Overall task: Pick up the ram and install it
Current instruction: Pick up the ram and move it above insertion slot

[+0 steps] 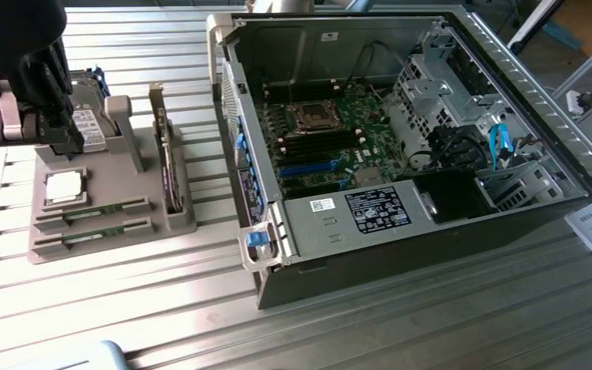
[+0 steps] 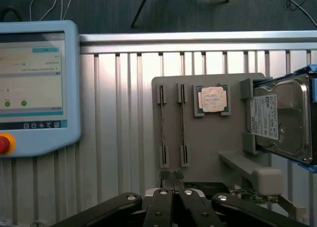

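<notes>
Above the grey holder tray (image 1: 111,247), the gripper (image 1: 65,142) hangs with its fingers closed together and nothing between them. The wrist view confirms this: the gripper (image 2: 172,178) has its jaws shut and empty.

1. A teach pendant (image 2: 34,88) lies well off to one side of the gripper and is not involved.
2. The 2 ram sticks (image 2: 162,133) stand on edge in their tray slots, just ahead of the fingertips and untouched. In the exterior view the ram sticks (image 1: 90,213) sit at the tray end farther from the gripper.
3. A processor chip (image 2: 213,99), a hard drive (image 2: 280,118) and an upright expansion card (image 1: 167,169) are also on the tray, close to the gripper.
4. The open computer case (image 1: 378,254) is well apart from the gripper, and the memory slots on its motherboard (image 1: 322,139) appear unfilled.

Finding: pick-up is not done and installation is not done, so the whole task is outstanding.
</notes>
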Controlling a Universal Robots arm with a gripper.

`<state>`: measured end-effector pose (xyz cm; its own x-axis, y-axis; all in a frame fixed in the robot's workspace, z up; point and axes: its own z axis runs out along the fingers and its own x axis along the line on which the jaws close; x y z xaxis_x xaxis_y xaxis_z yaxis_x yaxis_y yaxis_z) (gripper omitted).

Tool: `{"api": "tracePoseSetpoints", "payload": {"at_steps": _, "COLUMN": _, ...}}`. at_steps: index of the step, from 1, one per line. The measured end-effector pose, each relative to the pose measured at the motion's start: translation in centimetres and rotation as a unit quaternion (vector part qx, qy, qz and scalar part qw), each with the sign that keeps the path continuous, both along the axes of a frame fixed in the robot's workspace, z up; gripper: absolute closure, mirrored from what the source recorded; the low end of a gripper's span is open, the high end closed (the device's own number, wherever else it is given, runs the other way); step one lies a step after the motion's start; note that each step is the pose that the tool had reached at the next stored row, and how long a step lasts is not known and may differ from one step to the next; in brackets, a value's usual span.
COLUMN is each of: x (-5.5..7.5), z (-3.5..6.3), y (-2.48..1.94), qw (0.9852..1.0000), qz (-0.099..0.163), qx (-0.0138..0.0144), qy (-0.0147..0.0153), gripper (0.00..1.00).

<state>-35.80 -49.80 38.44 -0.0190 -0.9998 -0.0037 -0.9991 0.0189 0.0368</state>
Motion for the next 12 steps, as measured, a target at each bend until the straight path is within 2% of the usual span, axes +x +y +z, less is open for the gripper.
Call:
{"api": "tracePoseSetpoints", "payload": {"at_steps": 5, "x": 0.0, "z": -0.01, "y": 0.0, "qw": 1.0, "qz": 0.0, "qx": 0.0001, "qy": 0.0, "gripper": 0.89}}
{"api": "tracePoseSetpoints", "payload": {"at_steps": 8, "x": 0.0, "z": -0.01, "y": 0.0, "qw": 1.0, "qz": 0.0, "qx": 0.0001, "qy": -0.0001, "gripper": 0.69}}
{"api": "tracePoseSetpoints", "payload": {"at_steps": 12, "x": 0.0, "z": -0.01, "y": 0.0, "qw": 1.0, "qz": 0.0, "qx": 0.0001, "qy": 0.0, "gripper": 0.69}}
